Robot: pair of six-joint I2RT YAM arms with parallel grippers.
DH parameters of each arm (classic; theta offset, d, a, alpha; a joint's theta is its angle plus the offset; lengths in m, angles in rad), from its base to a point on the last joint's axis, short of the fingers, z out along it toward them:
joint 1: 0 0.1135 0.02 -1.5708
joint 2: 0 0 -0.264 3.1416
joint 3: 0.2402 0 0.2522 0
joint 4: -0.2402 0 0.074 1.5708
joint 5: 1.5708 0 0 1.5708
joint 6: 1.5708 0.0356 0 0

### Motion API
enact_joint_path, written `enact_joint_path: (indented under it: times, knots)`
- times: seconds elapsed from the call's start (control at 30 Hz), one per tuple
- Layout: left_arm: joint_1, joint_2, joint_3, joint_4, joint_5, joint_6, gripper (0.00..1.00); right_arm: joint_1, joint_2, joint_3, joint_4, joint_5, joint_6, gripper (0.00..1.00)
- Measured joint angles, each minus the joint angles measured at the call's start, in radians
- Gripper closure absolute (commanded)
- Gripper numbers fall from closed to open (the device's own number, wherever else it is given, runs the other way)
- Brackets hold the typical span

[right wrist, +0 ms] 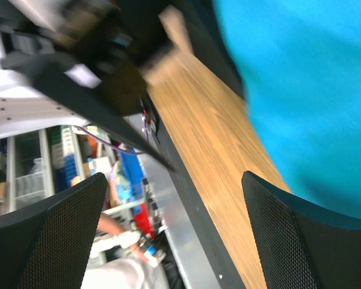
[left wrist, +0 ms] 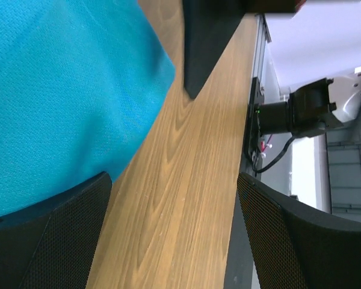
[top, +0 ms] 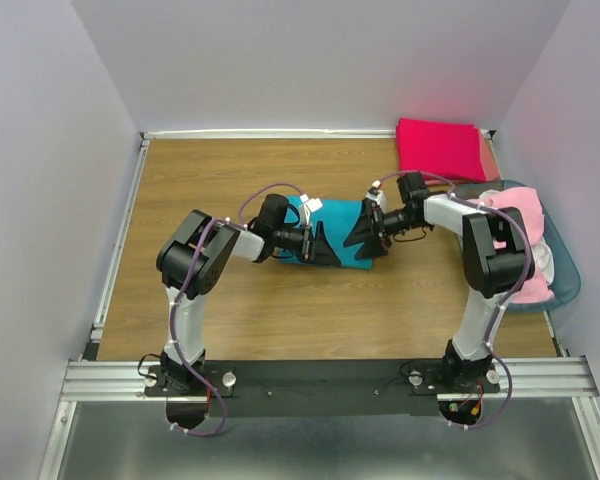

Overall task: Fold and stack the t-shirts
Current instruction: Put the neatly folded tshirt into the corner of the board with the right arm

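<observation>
The job looks to be somewhere near its middle. A crimson shirt (top: 440,148) lies folded flat in the far right corner of the tabletop (top: 230,320), which reads as the start of the stack; a salmon sliver shows at its right edge, but I cannot tell whether that is another shirt beneath. The teal shirt (top: 337,222) is the one in hand: it lies at the middle of the tabletop, already gathered into a compact, roughly rectangular shape, well apart from the crimson one, so it likely needs a last fold or tidying and then carrying to the stack. Light pink shirts (top: 525,225) lie heaped and unfolded in the basket (top: 570,282) at the right, so most of the folding is left. Both arms reach in over the teal shirt from either side. The left pincer (top: 320,245) has its fingers wide apart, one of them at the cloth's near edge and bare wood between them. The right pincer (top: 365,235) is also spread apart, one finger at the cloth's border; its wrist view is blurred. The teal cloth is a fine, dimpled knit, lying smooth with a clean curved edge.
</observation>
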Motion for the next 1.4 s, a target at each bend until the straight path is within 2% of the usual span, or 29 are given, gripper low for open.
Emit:
enact_joint_path:
  times: [0.2, 0.4, 0.57, 0.67, 0.8, 0.93, 1.07, 1.23, 1.33, 1.4]
  knots:
    - [0.04, 0.002, -0.033, 0.069, 0.0, -0.054, 0.06, 0.0, 0.127, -0.031, -0.017, 0.023, -0.012, 0.0]
    - [0.072, -0.018, -0.082, 0.121, 0.0, -0.071, 0.06, 0.003, 0.174, 0.04, -0.043, 0.025, -0.011, 0.0]
    - [0.093, -0.064, -0.112, 0.104, 0.0, -0.059, 0.06, 0.004, 0.189, 0.081, -0.048, 0.027, -0.029, 0.0]
    - [0.1, -0.146, -0.117, 0.058, 0.0, -0.014, 0.06, 0.003, 0.17, 0.094, -0.07, 0.028, -0.061, 0.0]
    - [0.104, -0.281, -0.027, -0.118, -0.034, 0.167, 0.06, 0.001, 0.082, 0.132, -0.093, 0.052, -0.077, 0.0]
    - [0.095, -0.413, 0.151, -0.31, -0.151, 0.428, 0.07, 0.001, -0.047, 0.185, -0.087, 0.149, -0.078, 0.0]
    - [0.023, -0.478, 0.254, -0.455, -0.34, 0.737, 0.24, -0.001, -0.114, 0.181, -0.076, 0.307, -0.063, 0.0]
    - [-0.156, -0.505, 0.207, -0.536, -0.573, 1.038, 0.47, -0.029, -0.134, 0.133, -0.044, 0.502, -0.013, 0.0]
    - [-0.282, -0.476, 0.152, -0.566, -0.684, 1.174, 0.53, -0.049, -0.135, 0.108, -0.038, 0.566, 0.011, 0.0]
    - [-0.326, -0.446, 0.142, -0.573, -0.733, 1.226, 0.56, -0.057, -0.137, 0.097, -0.035, 0.591, 0.02, 0.0]
